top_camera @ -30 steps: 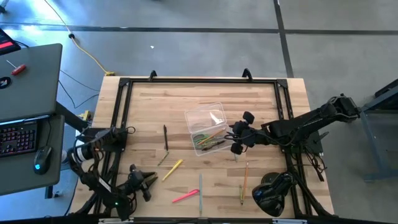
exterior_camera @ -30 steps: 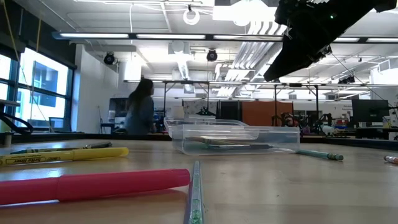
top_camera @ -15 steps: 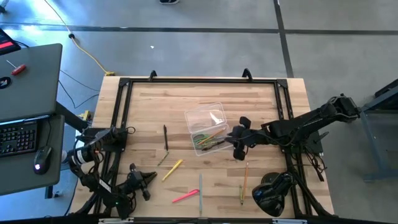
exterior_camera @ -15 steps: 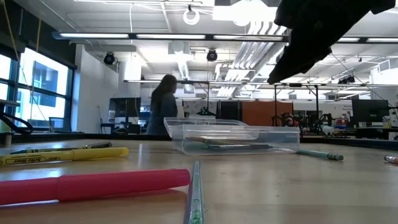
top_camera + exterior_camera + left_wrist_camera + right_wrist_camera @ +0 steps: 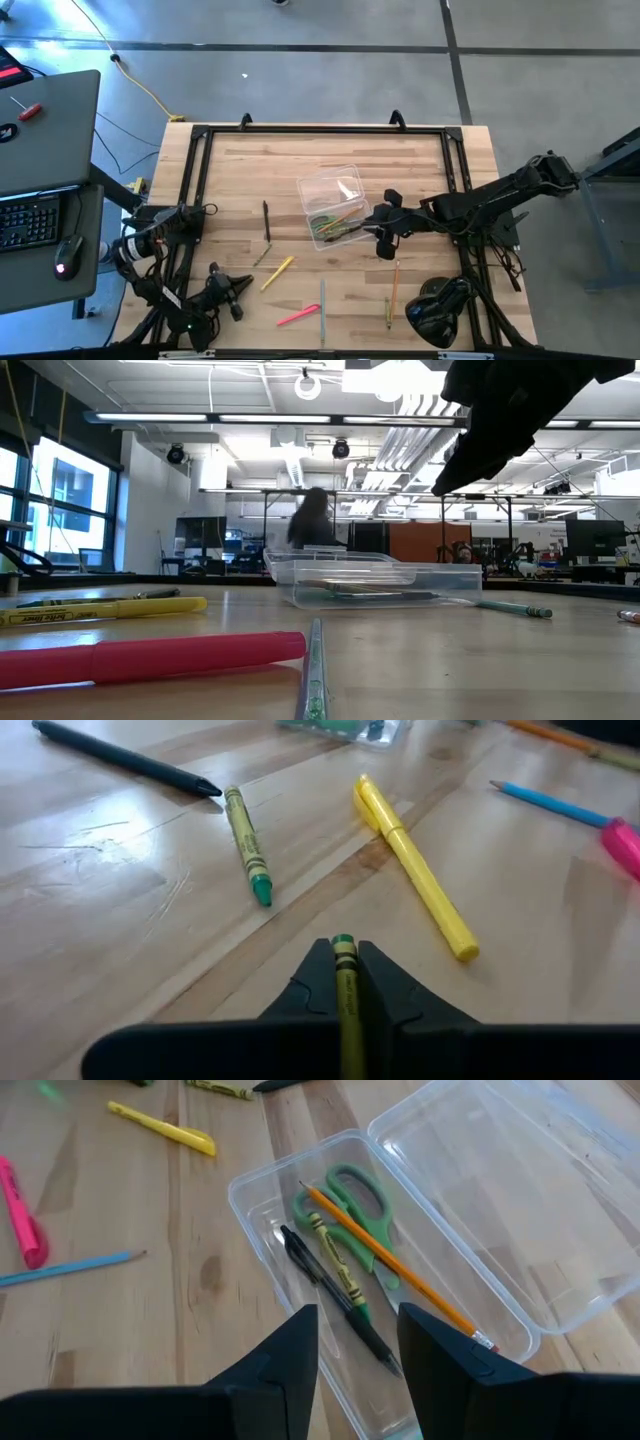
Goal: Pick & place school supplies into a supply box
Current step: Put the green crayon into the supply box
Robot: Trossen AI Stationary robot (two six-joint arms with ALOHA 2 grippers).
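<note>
The clear supply box (image 5: 333, 208) stands mid-table with its lid open. It holds green scissors (image 5: 352, 1210), an orange pencil (image 5: 400, 1275), a crayon and a black pen (image 5: 335, 1300). My right gripper (image 5: 358, 1355) hangs open above the box's near right end (image 5: 380, 228). At the near left, my left gripper (image 5: 228, 290) is shut on an olive-green crayon (image 5: 344, 982). On the table lie a black pen (image 5: 266, 220), a green crayon (image 5: 247, 845), a yellow highlighter (image 5: 412, 865), a pink highlighter (image 5: 298, 316) and a light blue pencil (image 5: 322, 300). My left gripper pinches the olive-green crayon between its two fingers. The crayon lies along the fingers, and its end (image 5: 343, 944) sticks out just past their tips. Whether it is lifted clear of the table I cannot tell.
An orange pencil (image 5: 395, 283) and a green pencil (image 5: 388, 312) lie near the front right. Beside them sits a bulky black object (image 5: 437, 310). A black frame (image 5: 200, 180) runs around the tabletop. A person walks in the room beyond the table (image 5: 315, 520).
My right gripper has shifted a little toward the table's near edge above the box's end and has turned slightly. The person in the room behind has walked to the right.
</note>
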